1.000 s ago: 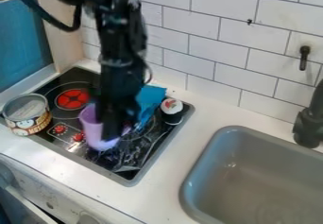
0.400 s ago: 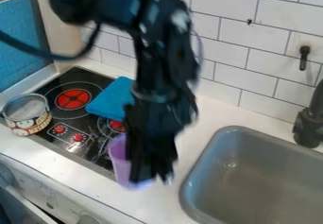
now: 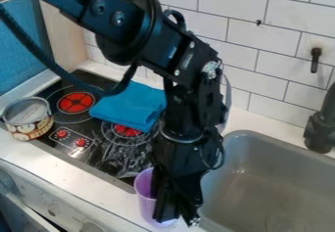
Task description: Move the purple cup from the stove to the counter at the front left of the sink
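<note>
Placement step, seemingly: holding purple cup [image 3: 145,204] roughly upright with black gripper [image 3: 175,217], over or on counter [image 3: 98,192] beside sink [image 3: 281,192]. Next, probably: seat base flat, then release.

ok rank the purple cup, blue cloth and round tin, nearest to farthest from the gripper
1. Purple cup, right at the gripper
2. Blue cloth, on the stovetop
3. Round tin, at the picture's left edge

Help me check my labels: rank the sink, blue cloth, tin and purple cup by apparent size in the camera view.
1. Sink
2. Blue cloth
3. Tin and purple cup: too close to rank, as the tool partly hides the cup.
</note>
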{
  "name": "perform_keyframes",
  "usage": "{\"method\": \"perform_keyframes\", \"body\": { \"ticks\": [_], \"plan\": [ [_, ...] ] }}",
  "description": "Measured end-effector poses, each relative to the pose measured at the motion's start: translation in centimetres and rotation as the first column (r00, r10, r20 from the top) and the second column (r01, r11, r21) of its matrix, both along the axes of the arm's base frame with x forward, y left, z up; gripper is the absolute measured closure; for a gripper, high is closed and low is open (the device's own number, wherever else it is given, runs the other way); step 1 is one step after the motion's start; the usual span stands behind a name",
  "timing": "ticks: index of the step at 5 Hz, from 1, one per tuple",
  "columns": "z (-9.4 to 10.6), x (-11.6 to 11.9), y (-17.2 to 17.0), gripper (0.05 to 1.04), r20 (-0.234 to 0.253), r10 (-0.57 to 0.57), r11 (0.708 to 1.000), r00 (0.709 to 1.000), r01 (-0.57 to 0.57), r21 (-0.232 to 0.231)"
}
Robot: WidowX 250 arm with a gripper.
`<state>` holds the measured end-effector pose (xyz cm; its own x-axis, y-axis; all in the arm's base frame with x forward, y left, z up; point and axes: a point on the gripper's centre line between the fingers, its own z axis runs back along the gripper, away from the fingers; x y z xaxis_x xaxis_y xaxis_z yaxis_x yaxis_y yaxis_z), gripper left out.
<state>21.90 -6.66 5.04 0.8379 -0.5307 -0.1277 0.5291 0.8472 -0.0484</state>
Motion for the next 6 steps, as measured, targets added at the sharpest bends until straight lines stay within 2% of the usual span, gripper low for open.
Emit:
{"method": "perform_keyframes", "body": {
  "ticks": [1,3,4,5,6],
  "plan": [
    [-0.1,1.1,-0.1,0.988,0.009,-0.001,1.000,1.000,0.001,0.010],
    [0.1,0.6,1.0,0.966,-0.010,0.077,0.993,0.997,-0.076,0.095],
    [1.5,0.3,1.4,0.765,0.013,0.116,0.987,0.993,-0.117,0.111],
    [3.6,0.2,1.0,0.482,0.063,0.096,0.994,0.993,-0.099,0.042],
    [4.7,0.2,1.6,0.178,0.084,0.112,0.994,0.990,-0.112,0.002]
  ]
}}
